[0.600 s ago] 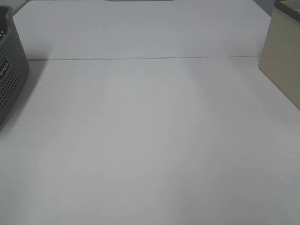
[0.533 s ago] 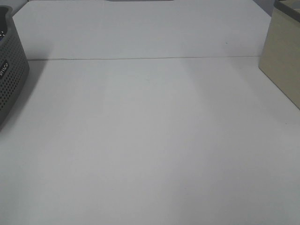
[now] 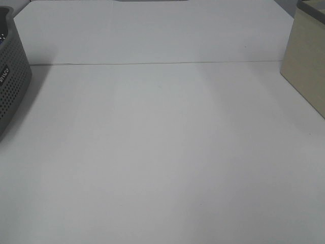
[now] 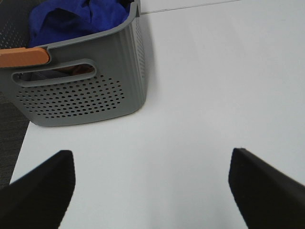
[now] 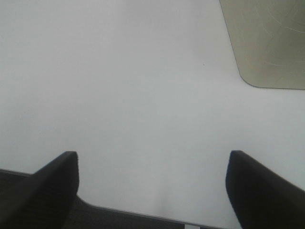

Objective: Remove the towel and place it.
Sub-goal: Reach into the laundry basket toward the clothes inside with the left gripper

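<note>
The royal-blue towel (image 4: 76,16) lies bunched inside a grey perforated basket (image 4: 81,93), seen in the left wrist view. My left gripper (image 4: 151,188) hangs open over the bare white table a short way in front of the basket, nothing between its black fingers (image 4: 40,188). My right gripper (image 5: 152,188) is open too, above the table's near edge, its fingers (image 5: 45,183) empty. Neither gripper appears in the exterior high view, where only the basket's side (image 3: 10,86) shows at the far left and the towel is hidden.
A beige box (image 3: 307,61) stands at the table's right side, its corner also in the right wrist view (image 5: 267,43). An orange piece (image 4: 24,56) sits on the basket's rim. A seam (image 3: 152,63) crosses the white table (image 3: 162,152).
</note>
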Robot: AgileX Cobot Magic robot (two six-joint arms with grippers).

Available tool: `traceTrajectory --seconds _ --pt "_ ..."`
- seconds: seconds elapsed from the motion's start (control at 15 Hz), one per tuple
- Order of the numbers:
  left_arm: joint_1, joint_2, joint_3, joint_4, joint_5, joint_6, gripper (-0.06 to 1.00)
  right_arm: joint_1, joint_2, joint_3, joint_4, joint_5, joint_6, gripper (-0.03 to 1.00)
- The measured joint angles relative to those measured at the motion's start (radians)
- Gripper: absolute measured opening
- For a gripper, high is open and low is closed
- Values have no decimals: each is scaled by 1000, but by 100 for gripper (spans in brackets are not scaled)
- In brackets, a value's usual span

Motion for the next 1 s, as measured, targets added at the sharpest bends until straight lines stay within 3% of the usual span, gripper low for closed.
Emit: traceTrajectory --seconds 0.6,0.87,1.0 --pt "0 0 0 6 0 0 83 0 0 0 0 0 0 82" --pt "0 0 0 41 0 0 97 0 0 0 0 0 0 82" --pt "0 0 0 45 0 0 99 0 0 0 0 0 0 82"
